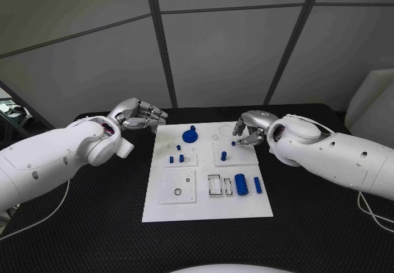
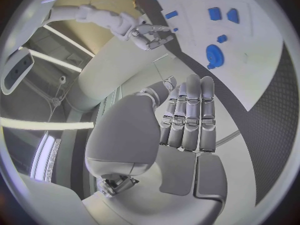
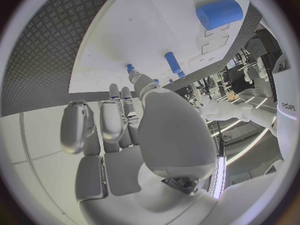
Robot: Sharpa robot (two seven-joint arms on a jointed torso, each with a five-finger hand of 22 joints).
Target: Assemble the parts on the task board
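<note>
Black table [image 1: 82, 227], white task board [image 1: 205, 207], pale panelled wall [image 1: 221, 51] behind

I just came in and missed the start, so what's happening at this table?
A two-armed robot is assembling small blue parts on the white task board. Its right hand is over the board's far right area, fingers reaching toward a small blue peg. The left hand hangs off the board's far left corner, holding nothing. A round blue part and a blue cylinder sit on the board with other pieces.
</note>
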